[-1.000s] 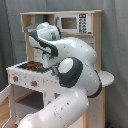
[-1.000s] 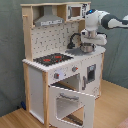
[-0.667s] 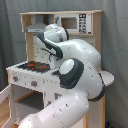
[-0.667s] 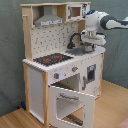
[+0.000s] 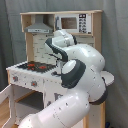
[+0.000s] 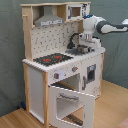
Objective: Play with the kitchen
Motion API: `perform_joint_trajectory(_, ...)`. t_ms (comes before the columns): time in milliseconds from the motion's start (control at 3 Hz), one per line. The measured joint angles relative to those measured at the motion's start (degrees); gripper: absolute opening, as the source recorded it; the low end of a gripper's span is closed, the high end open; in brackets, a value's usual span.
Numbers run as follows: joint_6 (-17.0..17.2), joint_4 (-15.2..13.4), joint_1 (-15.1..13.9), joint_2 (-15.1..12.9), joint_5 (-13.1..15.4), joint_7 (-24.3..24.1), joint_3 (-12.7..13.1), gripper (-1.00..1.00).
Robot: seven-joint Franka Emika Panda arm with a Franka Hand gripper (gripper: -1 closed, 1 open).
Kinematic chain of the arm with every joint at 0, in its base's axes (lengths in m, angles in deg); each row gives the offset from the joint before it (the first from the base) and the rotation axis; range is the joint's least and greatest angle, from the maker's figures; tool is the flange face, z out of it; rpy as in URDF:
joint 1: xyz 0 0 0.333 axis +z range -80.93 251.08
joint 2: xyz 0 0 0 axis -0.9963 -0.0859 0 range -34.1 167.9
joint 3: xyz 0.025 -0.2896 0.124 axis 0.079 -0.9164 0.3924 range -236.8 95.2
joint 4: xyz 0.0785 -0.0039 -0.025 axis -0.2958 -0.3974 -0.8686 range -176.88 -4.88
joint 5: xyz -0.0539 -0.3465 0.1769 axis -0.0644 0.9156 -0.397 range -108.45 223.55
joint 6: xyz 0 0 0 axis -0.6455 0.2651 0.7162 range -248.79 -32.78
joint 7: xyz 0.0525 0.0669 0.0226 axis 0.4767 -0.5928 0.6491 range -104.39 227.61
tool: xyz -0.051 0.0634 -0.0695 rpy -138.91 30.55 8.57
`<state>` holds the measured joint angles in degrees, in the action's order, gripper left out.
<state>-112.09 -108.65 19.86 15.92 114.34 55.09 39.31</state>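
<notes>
In the first exterior view, the one large toy play kitchen of white panels and light wood (image 5: pixel 35 75) stands on the floor, its counter carrying a single black-and-red stovetop (image 5: pixel 36 65) toward the counter's left end. One grey range hood (image 5: pixel 40 26) and one toy microwave (image 5: pixel 72 23) sit under the top shelf. The single white robot arm (image 5: pixel 80 75) fills the foreground and hides the counter's right end; its gripper is not visible here.

In the second exterior view, the kitchen (image 6: pixel 37 82) shows its one white oven door (image 6: pixel 70 102) hanging open at the front. The grey sink (image 6: pixel 80 50) and one curved black faucet (image 6: pixel 74 39) occupy the counter's right end. The gripper (image 6: pixel 84 46) hangs over the sink, just beside the faucet; I cannot tell whether it is released or clenched.

The kitchen looks stiff, bulky and too heavy to lift, so play likely means working its movable parts: the oven door by its top edge, the front knobs, or the thin faucet, which seems the most fragile.
</notes>
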Motion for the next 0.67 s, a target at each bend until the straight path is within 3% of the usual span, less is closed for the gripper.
perform_joint_trajectory(667,-4.0,3.0,7.0,0.0,0.2,1.2,-4.7,-1.0)
